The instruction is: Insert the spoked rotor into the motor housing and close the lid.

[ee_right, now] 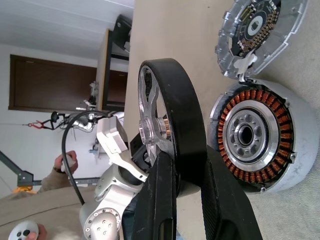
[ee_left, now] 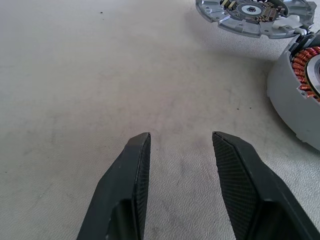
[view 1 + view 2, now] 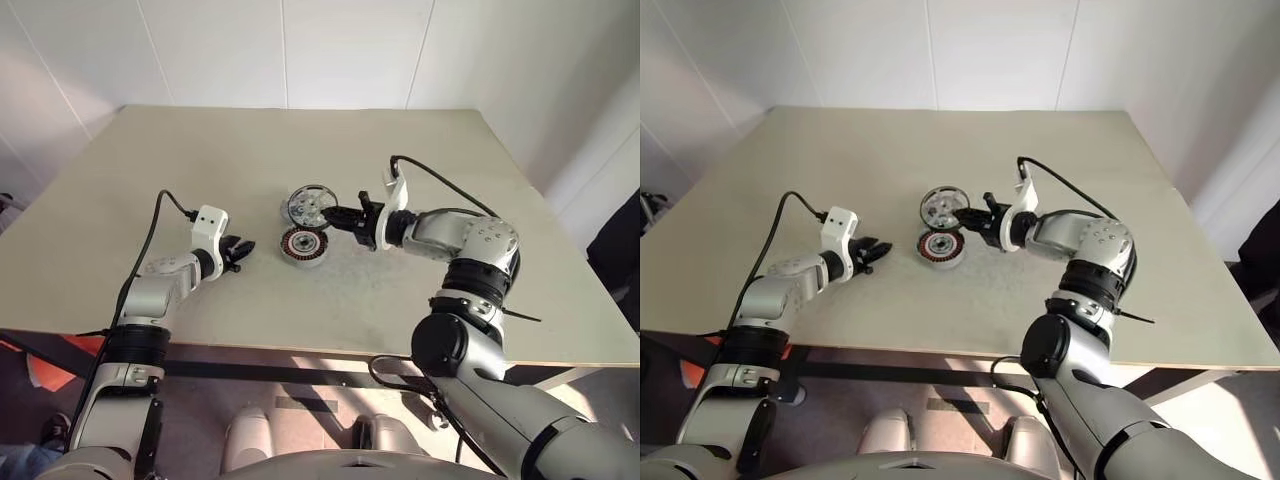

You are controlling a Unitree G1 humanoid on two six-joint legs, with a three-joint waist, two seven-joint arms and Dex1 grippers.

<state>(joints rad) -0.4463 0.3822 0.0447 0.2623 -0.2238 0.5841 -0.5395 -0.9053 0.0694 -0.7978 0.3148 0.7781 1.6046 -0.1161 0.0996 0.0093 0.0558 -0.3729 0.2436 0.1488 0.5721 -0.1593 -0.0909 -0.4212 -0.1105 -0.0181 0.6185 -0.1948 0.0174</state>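
- The right hand is clamped on the rim of the rotor, which stands on edge between its fingers, lifted off the counter.
- The housing lies flat on the counter just beyond and below that hand's fingertips, coils up.
- The lid lies just past the housing, touching it.
- The left hand is open and empty, near the housing but apart from it.
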